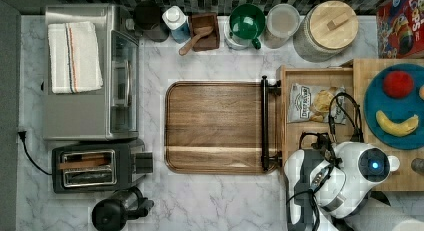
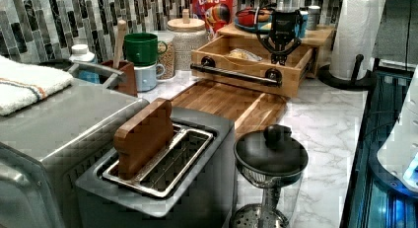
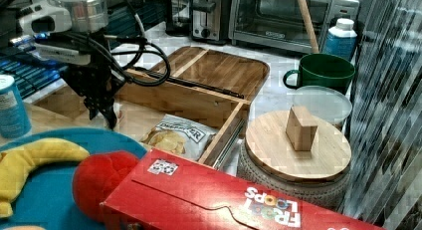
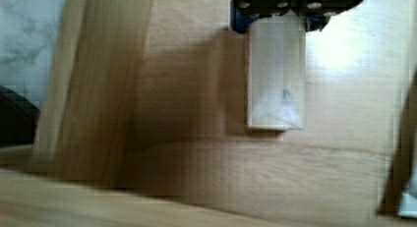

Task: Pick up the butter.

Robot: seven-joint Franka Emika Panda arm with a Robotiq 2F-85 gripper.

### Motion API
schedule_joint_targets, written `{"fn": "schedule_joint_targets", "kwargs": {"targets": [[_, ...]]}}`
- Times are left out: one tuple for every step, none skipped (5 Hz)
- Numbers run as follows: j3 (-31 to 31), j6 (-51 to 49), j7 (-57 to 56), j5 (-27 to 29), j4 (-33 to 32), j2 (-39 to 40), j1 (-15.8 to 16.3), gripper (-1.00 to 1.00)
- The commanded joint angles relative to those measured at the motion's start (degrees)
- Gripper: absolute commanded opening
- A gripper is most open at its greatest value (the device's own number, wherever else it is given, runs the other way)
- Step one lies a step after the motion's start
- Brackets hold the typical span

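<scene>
The butter (image 4: 275,84) is seen close up in the wrist view, lying on the wooden tray floor (image 4: 196,178) with the gripper (image 4: 275,21) clamped on one end. In the right view, the gripper (image 3: 105,113) is lowered into the tray (image 3: 219,108), near the chip bag (image 3: 174,136).

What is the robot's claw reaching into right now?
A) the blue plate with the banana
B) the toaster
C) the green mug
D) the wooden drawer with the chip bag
D: in the right view the gripper hangs inside the wooden drawer, beside the chip bag.
</scene>
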Motion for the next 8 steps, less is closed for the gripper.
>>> {"fn": "schedule_joint_targets", "kwargs": {"targets": [[2.6,-0.8,-1.9,-2.1,2.6,-10.3,1.9,-1.0],[2.8,-4.7,1.3,-4.2,4.1,-11.6,2.6,-1.0],[3.0,-17.1,4.3,-5.6,11.2,-12.5,3.5,-1.0],[4.4,-26.6,7.6,-7.2,15.5,-14.1,4.0,-1.0],[7.4,-30.4,12.1,-8.8,16.2,-16.1,3.5,-1.0],[9.3,-30.6,19.8,-10.1,14.2,-19.9,6.3,-1.0],[11.5,-34.4,28.2,-9.2,16.0,-21.1,9.4,-1.0],[15.8,-39.3,32.8,-7.3,19.6,-21.2,8.8,-1.0]]}}
